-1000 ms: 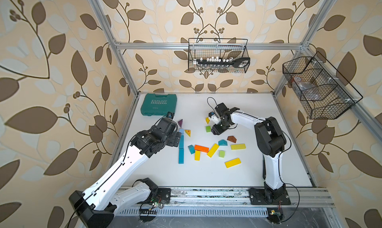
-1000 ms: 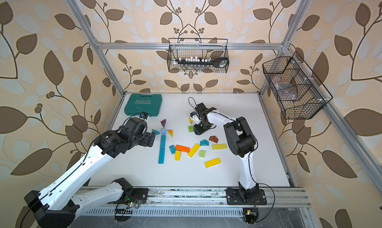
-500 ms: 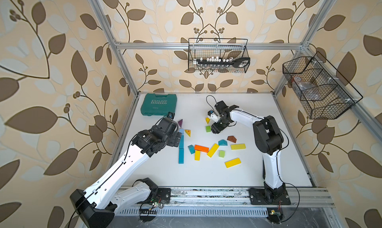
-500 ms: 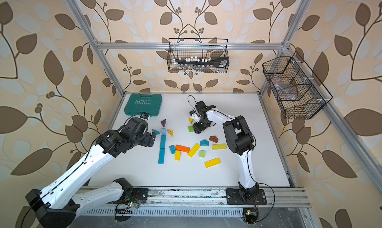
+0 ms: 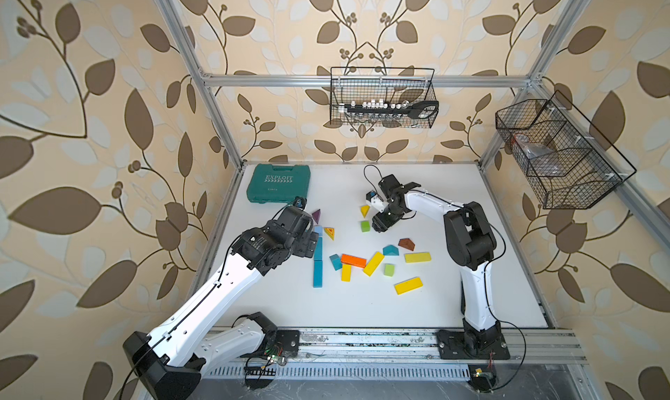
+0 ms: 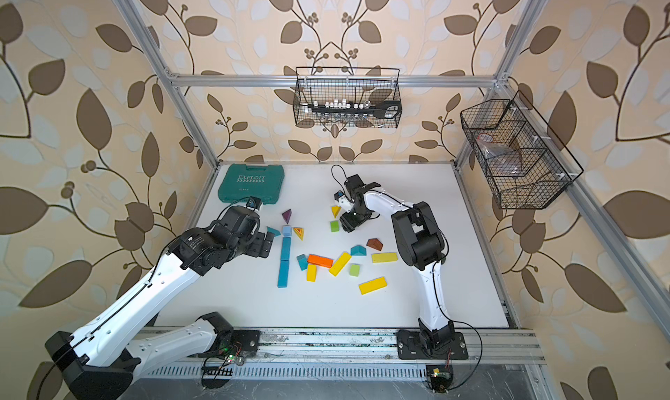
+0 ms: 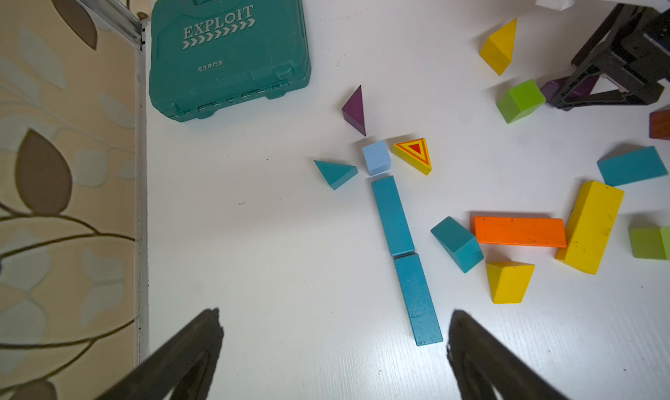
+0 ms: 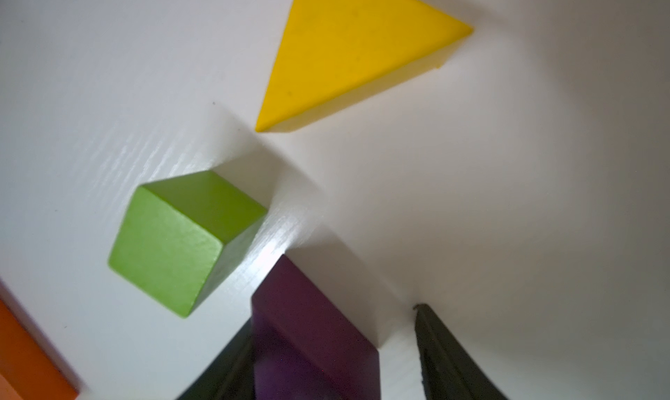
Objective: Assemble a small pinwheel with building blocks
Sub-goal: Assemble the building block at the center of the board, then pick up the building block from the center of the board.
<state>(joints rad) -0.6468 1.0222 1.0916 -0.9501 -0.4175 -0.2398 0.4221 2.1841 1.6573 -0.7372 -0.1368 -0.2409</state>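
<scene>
Right end effector (image 5: 379,225) loosened; purple block (image 8: 315,329) between jaws.

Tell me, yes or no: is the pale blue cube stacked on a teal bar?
No: the left wrist view shows the pale blue cube resting on the table, just off the end of the teal bar.

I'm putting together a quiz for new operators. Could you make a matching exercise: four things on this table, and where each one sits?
Things:
1. pale blue wooden cube
2. teal plastic tool case
3. dark purple wooden block
4. orange wooden bar

Places:
A. between the fingers of the right gripper
B. one end next to the slanted yellow wooden bar
C. at the white table's far left corner
D. just past the end of two teal wooden bars laid in line

Pairs: 1-D, 2-C, 3-A, 4-B
</scene>
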